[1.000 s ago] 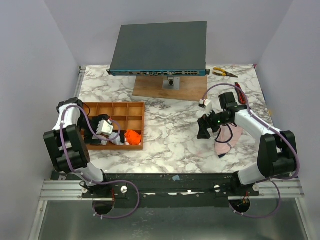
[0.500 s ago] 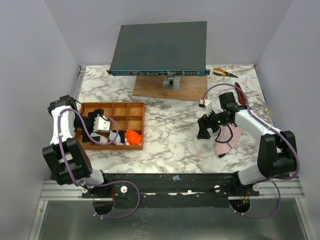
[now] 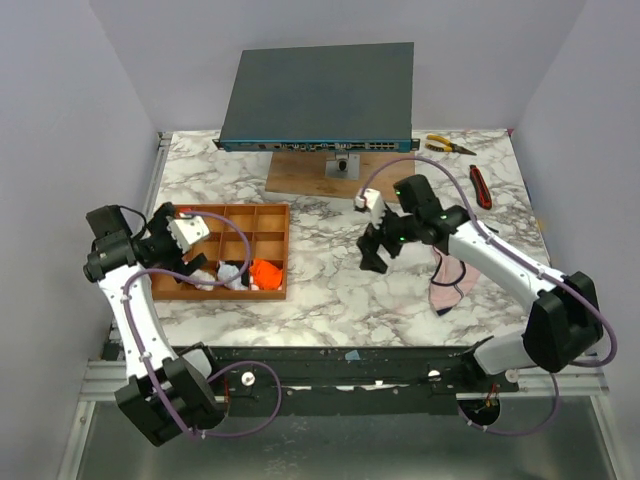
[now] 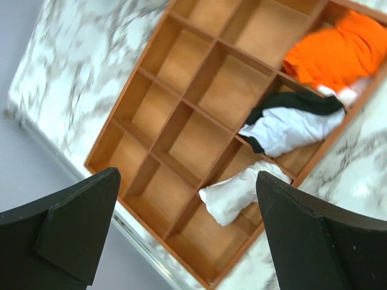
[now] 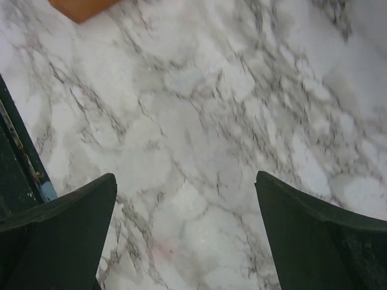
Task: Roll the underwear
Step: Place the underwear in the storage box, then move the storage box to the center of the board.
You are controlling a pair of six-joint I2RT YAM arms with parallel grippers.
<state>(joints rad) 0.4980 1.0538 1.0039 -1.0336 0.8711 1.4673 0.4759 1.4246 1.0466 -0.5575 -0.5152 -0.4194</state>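
1. Far left: left gripper [image 4: 187, 175], fingers spread wide with nothing between them, poised over the tray [image 3: 268, 215]. The wrist view's bottom edge cut off the finger roots. From above, the arm and its camera hid the tray's left compartments.
2. Tray: rigid, orange-brown, many compartments, on the left of the table [image 3: 330, 290]. Its near row held, left to right, a cream garment [image 4: 233, 193], a black-and-white garment [image 4: 290, 121] and an orange garment [image 3: 264, 273]. All were bunched; whether any was rolled could not be told.
3. Table: white marble with grey veins. Walls [image 3: 60, 120]: pale lilac, on three sides.
4. Far centre: dark flat device [image 3: 318, 95] resting on a wooden board [image 3: 300, 178].
5. Right of centre: right gripper [image 5: 184, 178], fingers spread and empty, above bare marble. Its wrist view was blurred.
6. Near right: pink garment [image 3: 452, 280] with dark edging, lying on the table, its far end hidden under the right forearm.
7. Far right: pliers [image 3: 448, 146] with yellow handles; a red-handled tool [image 3: 481, 186], kind unclear.
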